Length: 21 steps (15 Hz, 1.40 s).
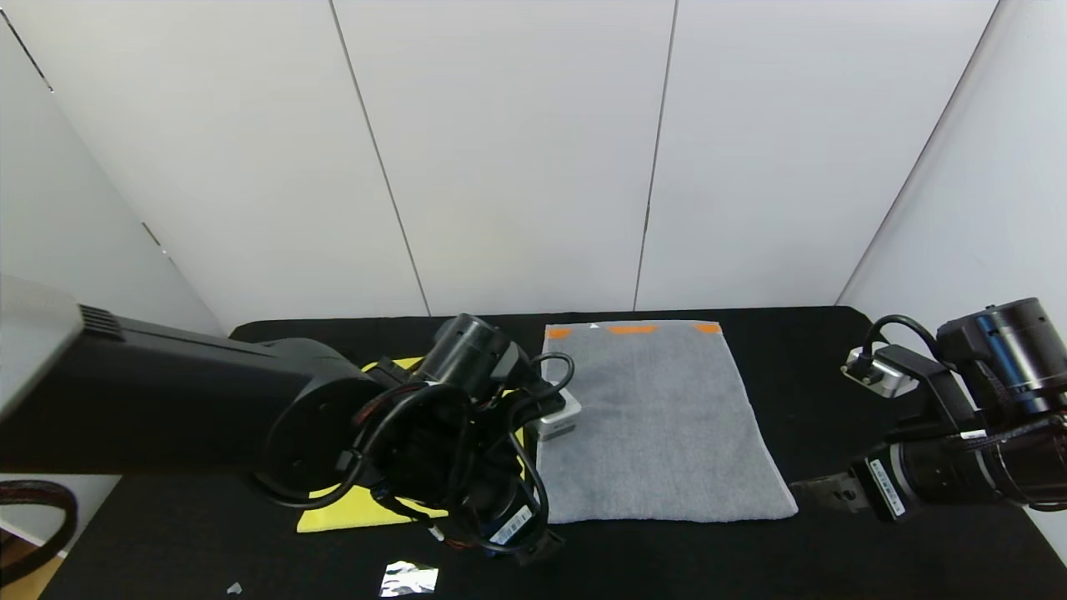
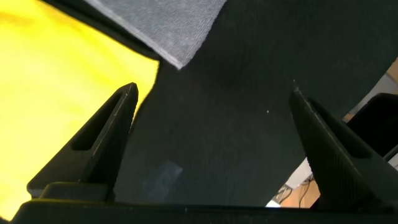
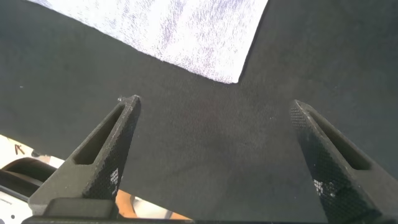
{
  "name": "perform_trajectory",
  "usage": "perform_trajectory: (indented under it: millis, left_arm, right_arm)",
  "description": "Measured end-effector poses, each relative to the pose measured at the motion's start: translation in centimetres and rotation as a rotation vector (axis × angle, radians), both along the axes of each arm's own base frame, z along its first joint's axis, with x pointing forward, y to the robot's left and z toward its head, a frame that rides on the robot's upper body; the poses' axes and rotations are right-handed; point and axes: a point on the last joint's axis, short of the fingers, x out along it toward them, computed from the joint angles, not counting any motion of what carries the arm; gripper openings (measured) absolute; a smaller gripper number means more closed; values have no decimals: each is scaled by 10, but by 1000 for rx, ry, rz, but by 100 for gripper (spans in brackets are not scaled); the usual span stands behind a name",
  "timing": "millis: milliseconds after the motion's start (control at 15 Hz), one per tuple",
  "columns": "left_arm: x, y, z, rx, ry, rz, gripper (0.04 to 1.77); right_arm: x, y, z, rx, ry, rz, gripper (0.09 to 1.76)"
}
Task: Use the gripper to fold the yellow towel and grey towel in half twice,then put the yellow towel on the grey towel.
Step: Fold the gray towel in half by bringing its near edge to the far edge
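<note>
The grey towel (image 1: 658, 425) lies spread flat in the middle of the black table, with its orange marks along the far edge. To its left lies the yellow towel (image 1: 346, 508), mostly hidden under my left arm (image 1: 433, 417). My left gripper (image 2: 212, 90) hangs open and empty over bare table, just off the near corners of the yellow towel (image 2: 56, 87) and the grey towel (image 2: 168, 31). My right gripper (image 1: 821, 492) is open and empty over the table just off the grey towel's near right corner (image 3: 186, 31). In the right wrist view, the right gripper (image 3: 216, 102) holds nothing between its fingers.
The black table (image 1: 834, 358) is bounded by white wall panels behind and at both sides. A crumpled foil scrap (image 1: 408, 577) and a tiny scrap (image 1: 234, 588) lie near the table's front edge. The floor shows past that edge in both wrist views.
</note>
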Motion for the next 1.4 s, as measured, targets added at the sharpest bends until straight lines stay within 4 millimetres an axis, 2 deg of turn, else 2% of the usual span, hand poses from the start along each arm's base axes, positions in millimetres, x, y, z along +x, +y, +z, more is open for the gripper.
perform_trajectory:
  millis: [267, 600, 867, 1400]
  left_arm:
    - [19, -20, -21, 48, 13, 7, 172]
    - [40, -35, -43, 80, 16, 32, 172]
    - [49, -39, -57, 121, 25, 52, 172]
    - [61, -43, -68, 143, 12, 89, 172]
  right_arm:
    - [10, 2, -11, -10, 40, -4, 171]
    - [18, 3, -19, -18, 69, -7, 171]
    - [19, 1, -22, -19, 82, -17, 171]
    - [20, 1, -24, -20, 90, -19, 171]
